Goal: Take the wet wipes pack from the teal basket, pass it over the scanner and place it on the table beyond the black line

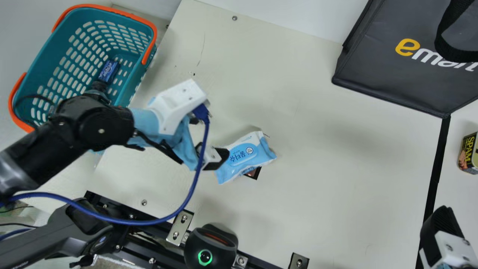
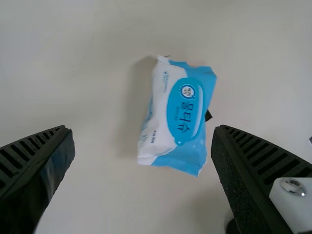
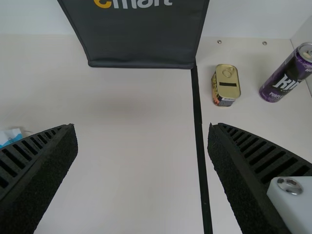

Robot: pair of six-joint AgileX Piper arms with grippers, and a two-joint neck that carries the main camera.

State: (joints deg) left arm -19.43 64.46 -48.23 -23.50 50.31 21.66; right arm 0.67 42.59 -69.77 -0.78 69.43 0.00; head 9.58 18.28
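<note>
The wet wipes pack lies on the cream table, between the teal basket and the black line, partly over a small dark-edged piece. The left gripper is above the table beside it, fingers spread wide with nothing held; in the left wrist view the pack shows between them, with room on the left but almost none on the right. From the pack, a broad stretch of tabletop runs to the line. The scanner, its ring lit green, sits at the table's near edge. The dark bag takes up the far side, its lower edge ending right at the line — the tightest corner. Past the line stand the SPAM can and a purple can. The right gripper hangs by the line's near end, wide open, gripping nothing. A blue packet lies inside the basket.
</note>
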